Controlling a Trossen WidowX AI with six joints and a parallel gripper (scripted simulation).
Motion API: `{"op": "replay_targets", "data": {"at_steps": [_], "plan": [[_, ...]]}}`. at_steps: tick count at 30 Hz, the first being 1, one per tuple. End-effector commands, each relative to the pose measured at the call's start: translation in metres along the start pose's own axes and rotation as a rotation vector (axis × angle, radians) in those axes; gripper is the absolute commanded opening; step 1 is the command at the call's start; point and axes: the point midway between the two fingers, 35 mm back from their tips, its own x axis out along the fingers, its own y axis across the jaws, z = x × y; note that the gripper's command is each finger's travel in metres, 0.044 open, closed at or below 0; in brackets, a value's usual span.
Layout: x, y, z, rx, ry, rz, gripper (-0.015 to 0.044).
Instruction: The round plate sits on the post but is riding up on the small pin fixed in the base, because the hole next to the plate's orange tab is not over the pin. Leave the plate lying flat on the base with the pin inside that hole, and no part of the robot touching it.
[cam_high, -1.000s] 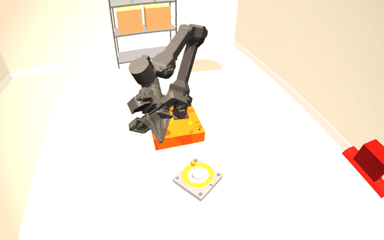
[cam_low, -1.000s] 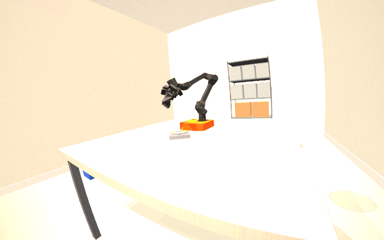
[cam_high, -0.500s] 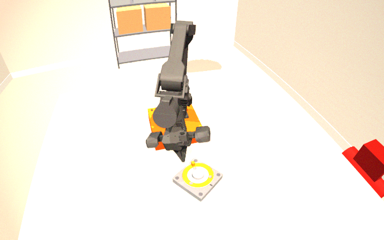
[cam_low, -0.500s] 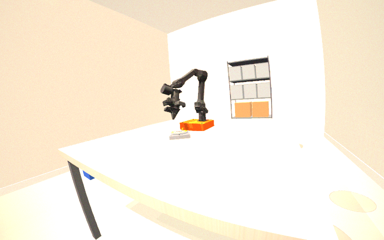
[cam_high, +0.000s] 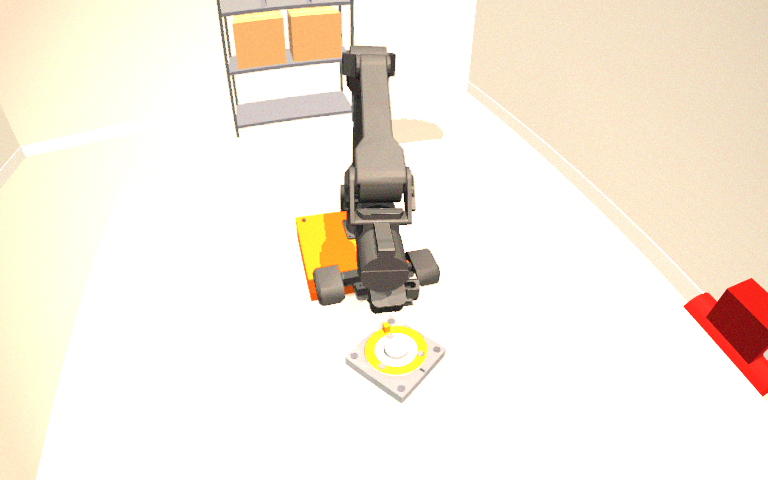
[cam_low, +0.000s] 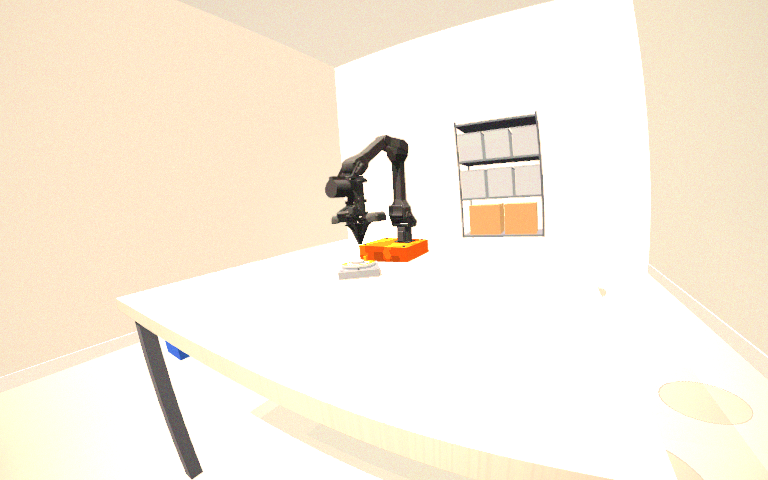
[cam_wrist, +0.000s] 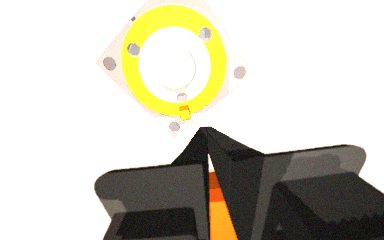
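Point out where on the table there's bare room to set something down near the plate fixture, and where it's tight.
Bare table shows left and right of the grey base, and between it and the red block. Tight: the strip between the orange tab and the orange mount, where the shut gripper hangs.

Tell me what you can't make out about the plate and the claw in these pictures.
- Pin: not identifiable in any view, too small.
- Plate tilt: exterior view too distant; top and wrist look straight down.
- Claw tips: hidden under the arm in the top view.
- Height of claw above orange tab: unclear.
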Motion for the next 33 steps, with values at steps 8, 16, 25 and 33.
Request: {"op": "replay_targets", "data": {"at_steps": [8, 16, 25, 33], "plan": [[0.045, -0.001, 0.001, -0.011, 0.004, -0.008, 0.0000], [0.046, 0.002, 0.000, -0.011, 0.004, -0.008, 0.0000], [0.046, 0.015, -0.005, -0.011, 0.004, -0.007, 0.0000], [0.047, 0.026, -0.005, -0.011, 0.004, -0.006, 0.0000]]}}
